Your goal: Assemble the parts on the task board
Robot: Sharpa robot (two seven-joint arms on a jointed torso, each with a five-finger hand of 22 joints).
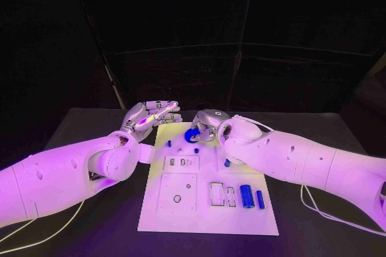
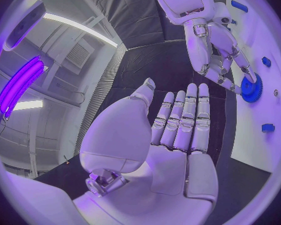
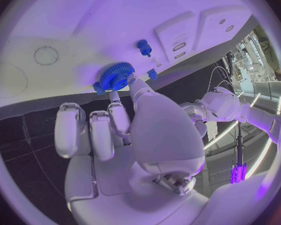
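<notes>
**Two hands at the far end of the task board, right hand on the gear**

Near edge of the flat white rectangular task board [image 1: 211, 223]: bare surface. Just beyond, toward the near right corner, a thick blue cylinder [image 1: 247, 196] and a thinner blue rod [image 1: 260, 199] lie side by side, next to two narrow rectangular slots [image 1: 222, 194]. Toward the near left side sits a square raised panel [image 1: 178, 192] with a small ring-shaped hole. Mid-board: a smaller panel [image 1: 181, 163] carrying short slots. Beyond it, a small blue peg [image 1: 196, 150] stands on the board.

Far end: the blue toothed gear wheel [image 1: 191, 135] rests on the board near its far edge. The right hand [image 1: 211, 122] reaches over this edge; its fingertips [image 3: 132, 81] pinch the gear's rim, the remaining fingers curled back. The left hand [image 1: 149, 115] hovers off the board's far left corner, above the black table [image 1: 88, 129], palm flat, fingers straight and together, grasping nothing.
</notes>
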